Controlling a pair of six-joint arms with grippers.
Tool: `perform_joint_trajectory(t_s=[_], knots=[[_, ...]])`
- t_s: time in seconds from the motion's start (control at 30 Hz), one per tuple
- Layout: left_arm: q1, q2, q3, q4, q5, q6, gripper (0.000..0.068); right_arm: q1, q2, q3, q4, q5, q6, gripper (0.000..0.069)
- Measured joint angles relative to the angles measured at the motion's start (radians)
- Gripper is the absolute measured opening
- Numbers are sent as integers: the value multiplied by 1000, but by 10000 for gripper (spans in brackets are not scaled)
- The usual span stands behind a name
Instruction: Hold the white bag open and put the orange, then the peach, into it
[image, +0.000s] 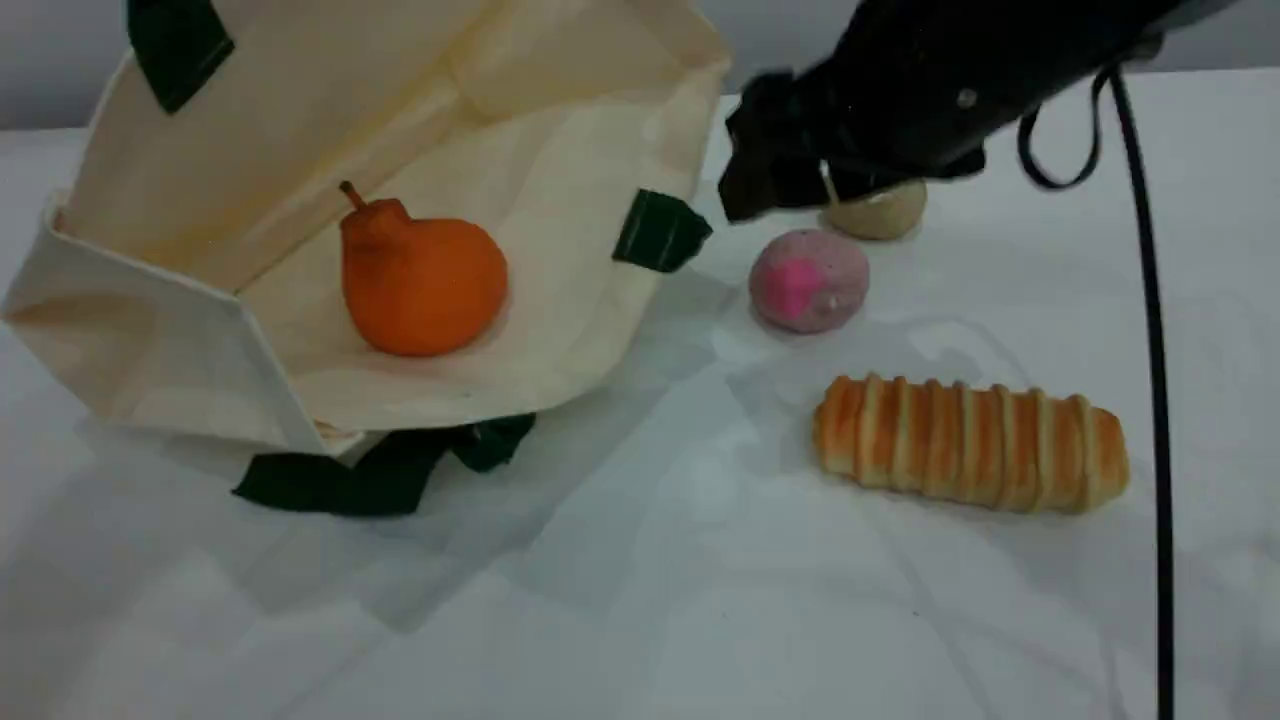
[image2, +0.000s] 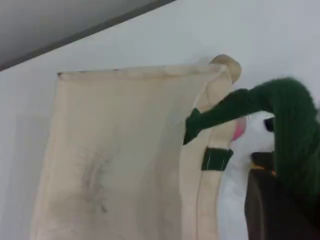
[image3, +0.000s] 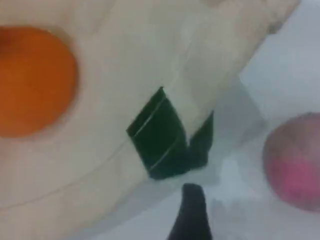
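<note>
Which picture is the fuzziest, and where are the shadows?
Right wrist view is fuzziest: the orange and peach are soft blobs. Left wrist view blurs the green handle near the lens, while the bag looks clearer. Scene view is sharpest, with soft grey shadows on the table below the bag.

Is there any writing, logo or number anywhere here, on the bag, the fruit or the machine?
No text can be read in any view.
The white bag shows plain cloth, and its green tabs carry only pale stitch lines.
The orange, the peach and the striped bread loaf bear no label.
The black arm shows no marking, though it is blurred.
</note>
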Motion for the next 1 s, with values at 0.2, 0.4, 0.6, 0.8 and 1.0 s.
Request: perform_joint_trajectory(t_s=[0.2,0.4,0.6,0.8,1.0], knots=[[-1,0,0,-3,3,1,81,0,77,-63,-1,-33,0,540],[-1,0,0,2,10,1,81,-11,92,-71,0,-129,0,540],[-1,0,0,12,13,3,81,-41,92,-71,-3,-119,0,540],[-1,-1,0,12,18,3,81,-98,92,-71,19,-65,0,535],[-1,-2,0,9,21,4,81,-99,145,-74,20,-40,0,524]])
